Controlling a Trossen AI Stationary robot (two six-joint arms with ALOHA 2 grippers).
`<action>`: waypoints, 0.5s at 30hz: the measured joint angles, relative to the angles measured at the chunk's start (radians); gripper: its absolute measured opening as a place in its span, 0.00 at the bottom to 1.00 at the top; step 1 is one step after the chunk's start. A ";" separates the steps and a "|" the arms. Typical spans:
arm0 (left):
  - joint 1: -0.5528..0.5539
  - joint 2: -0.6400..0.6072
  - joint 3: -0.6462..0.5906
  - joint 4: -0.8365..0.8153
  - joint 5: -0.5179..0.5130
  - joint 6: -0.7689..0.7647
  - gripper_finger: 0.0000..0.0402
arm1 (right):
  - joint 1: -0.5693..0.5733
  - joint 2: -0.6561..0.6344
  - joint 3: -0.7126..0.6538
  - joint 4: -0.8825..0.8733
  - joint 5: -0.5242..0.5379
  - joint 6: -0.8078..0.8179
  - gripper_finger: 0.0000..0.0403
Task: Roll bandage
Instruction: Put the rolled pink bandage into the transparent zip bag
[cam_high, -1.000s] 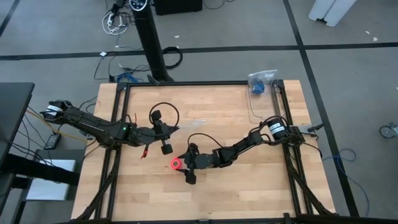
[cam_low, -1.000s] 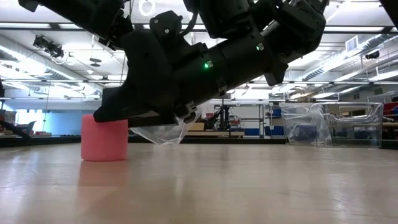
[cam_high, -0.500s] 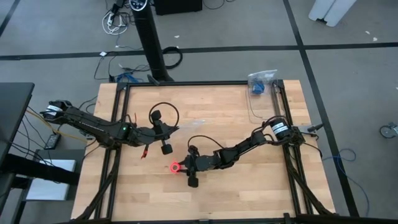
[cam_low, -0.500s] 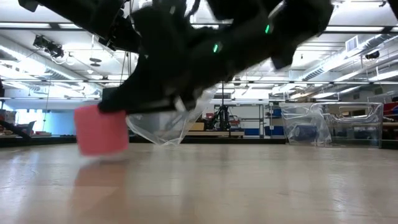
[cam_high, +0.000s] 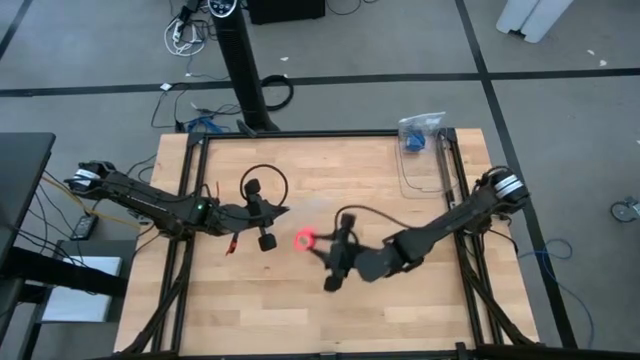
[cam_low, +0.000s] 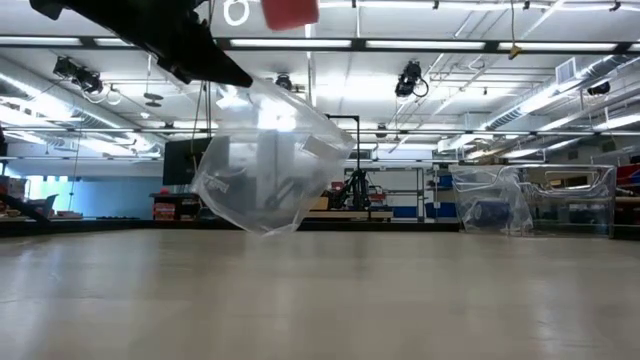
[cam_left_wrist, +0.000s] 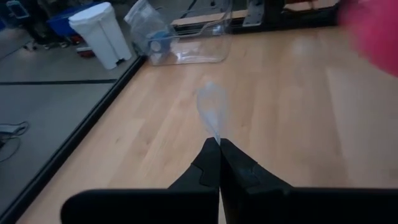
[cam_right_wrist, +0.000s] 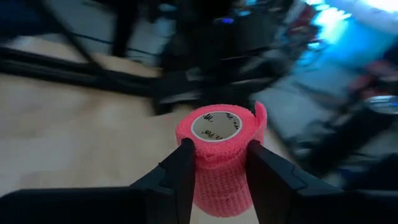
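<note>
A: In the low view the bandage (cam_low: 291, 12) is cut off by the top edge, so only its lower part shows, and what grips it is out of frame.

B: In the left wrist view the bandage is only a pink blur at the corner (cam_left_wrist: 373, 28).

A: The room behind it in the right wrist view is smeared; nothing there can be told.

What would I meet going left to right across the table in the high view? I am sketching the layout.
Left hand, shut on the clear plastic bag → bandage, rolled up and held in the right hand → clear plastic container at the table's right edge.
</note>
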 joint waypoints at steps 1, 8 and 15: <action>-0.003 0.000 0.000 0.006 0.009 0.000 0.00 | -0.006 -0.016 0.000 -0.004 0.032 -0.028 0.31; -0.032 0.000 0.000 0.032 0.016 0.024 0.00 | -0.069 -0.036 0.000 -0.032 0.126 -0.251 0.31; -0.038 0.000 0.000 0.034 0.015 0.023 0.00 | -0.140 -0.001 -0.002 -0.140 0.040 -0.157 0.31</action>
